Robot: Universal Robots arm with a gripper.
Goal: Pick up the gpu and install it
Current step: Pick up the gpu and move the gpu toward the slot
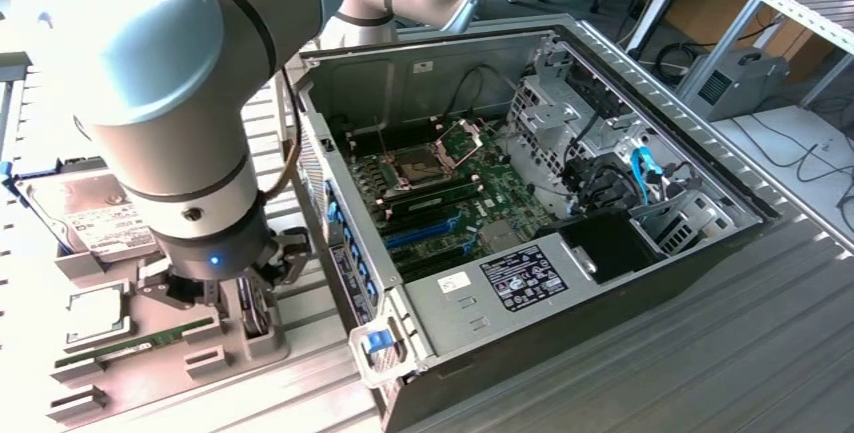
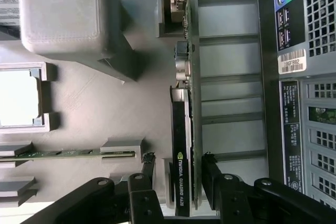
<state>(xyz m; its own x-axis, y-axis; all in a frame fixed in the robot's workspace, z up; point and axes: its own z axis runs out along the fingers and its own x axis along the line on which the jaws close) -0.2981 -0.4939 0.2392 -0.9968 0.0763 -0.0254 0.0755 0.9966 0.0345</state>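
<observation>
GPU (image 2: 181, 129): black card, white "NVIDIA QUADRO" lettering along its edge. It stands on edge in a slot of the grey parts holder (image 2: 105, 108), outside the computer.

Gripper (image 2: 178, 159): jaws spread wide, one black finger (image 2: 148, 160) on each side of the card's lower end. A gap shows on one side; the other finger sits just beside the board. Nothing is clamped, and the card rests in its slot.

Exterior view: the robot arm (image 1: 174, 103) reaches down over the holder, at that view's left.

Same holder, other parts:
- green memory stick (image 2: 68, 154), lying in its own slot near the card
- processor (image 1: 87, 313) in a square pocket
- silver hard drive (image 1: 94, 218) with a white label, further along

PC case (image 1: 441, 298): lies open just beside the holder, on the slatted metal table (image 1: 694, 353). Motherboard (image 1: 467, 188) is exposed, with blue slots and an open processor socket (image 1: 427, 158). The rear port panel (image 2: 304, 24) faces the holder.
</observation>
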